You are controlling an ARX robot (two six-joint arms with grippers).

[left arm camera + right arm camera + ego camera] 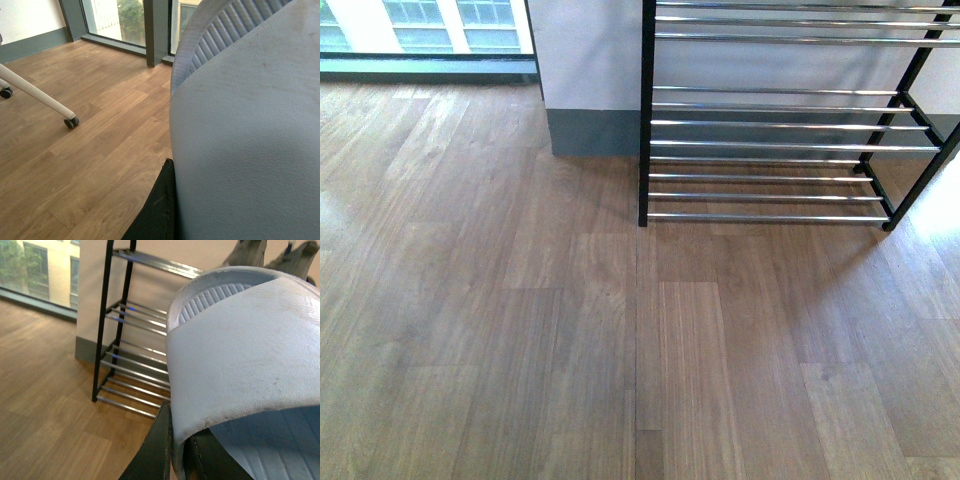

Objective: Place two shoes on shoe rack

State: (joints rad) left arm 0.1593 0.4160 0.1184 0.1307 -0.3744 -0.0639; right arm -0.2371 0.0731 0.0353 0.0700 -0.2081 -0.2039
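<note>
- Straight ahead from the body camera: shoe rack (775, 130) with black frame and chrome bars, standing on the wood floor (520, 340) against a pale wall (590, 50) with a grey skirting. Shelves bare in the part shown. Window (420, 25) off to the left. Neither arm nor any shoe in sight from this view.
- At the left wrist: pale blue slide (250, 130) filling most of the picture, ribbed footbed above the wide strap. One dark finger (157, 210) of the left gripper pressed against the strap's edge; clamped on that slide, held clear above the floor. White chair leg (35, 92) on a castor and a glazed window frame (155, 30) beyond.
- At the right wrist: second pale blue slide (245, 355), strap edge pinched between the two dark fingers (155, 450) of the right gripper, so gripped firmly. Rack (130, 340) behind, well apart from the slide, with grey sneakers (272, 255) on its top tier.
</note>
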